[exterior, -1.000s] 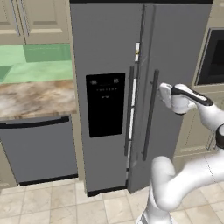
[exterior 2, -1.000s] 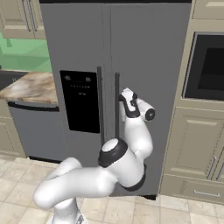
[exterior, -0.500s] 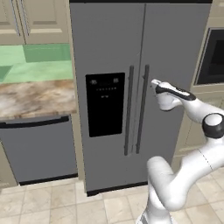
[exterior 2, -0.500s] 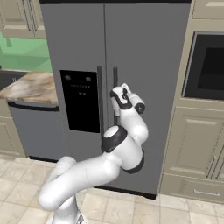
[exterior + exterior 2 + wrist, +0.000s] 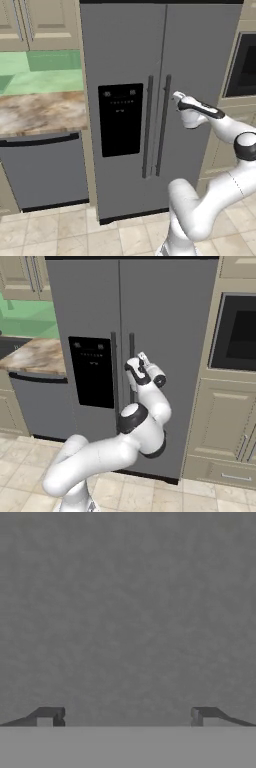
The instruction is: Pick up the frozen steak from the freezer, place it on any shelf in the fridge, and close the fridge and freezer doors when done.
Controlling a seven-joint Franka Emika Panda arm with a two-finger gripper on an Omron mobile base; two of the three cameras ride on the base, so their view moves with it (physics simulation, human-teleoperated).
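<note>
Fridge and freezer doors (image 5: 160, 100) both shut, pincer (image 5: 176, 96) spread against one

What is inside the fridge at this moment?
Nothing inside can be seen: both grey doors are shut flush, covering the shelves and any steak. The open gripper is at the plain door.

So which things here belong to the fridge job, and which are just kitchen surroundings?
Job:
- plain fridge door, shut
- freezer door with black dispenser panel, shut
- gripper, open, at the fridge door

Surroundings:
- dishwasher
- marble counter
- wall oven
- cabinets
</note>
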